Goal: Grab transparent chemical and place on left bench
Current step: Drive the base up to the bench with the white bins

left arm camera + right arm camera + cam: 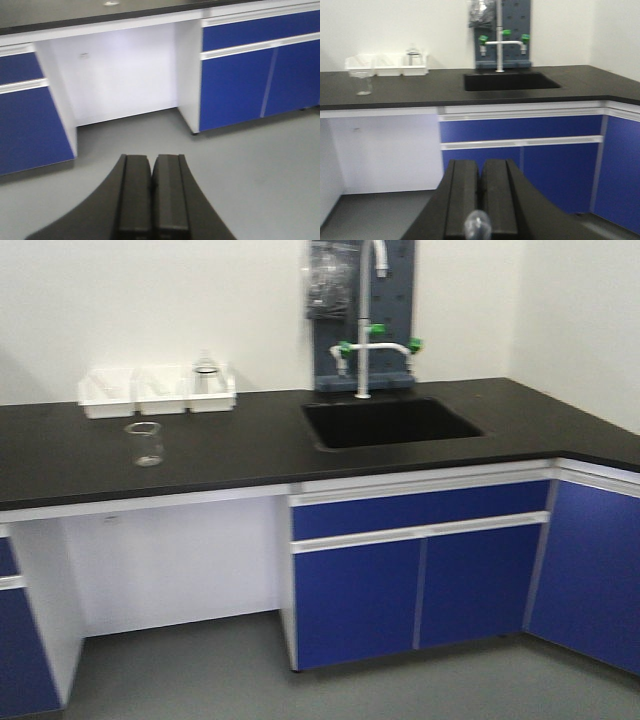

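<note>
Facing counter (pixel 250 445) | left gripper (pixel 151 160) fingers pressed together | right gripper (pixel 480 163) likewise | transparent chemical (pixel 205 377) in white tray's (pixel 105 406) right compartment

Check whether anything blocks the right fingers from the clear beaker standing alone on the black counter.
Nothing visible does. The clear beaker stands alone on the counter, with the white tray behind it, out of the path. The right fingers hang well short of the counter, only open air between.
</note>
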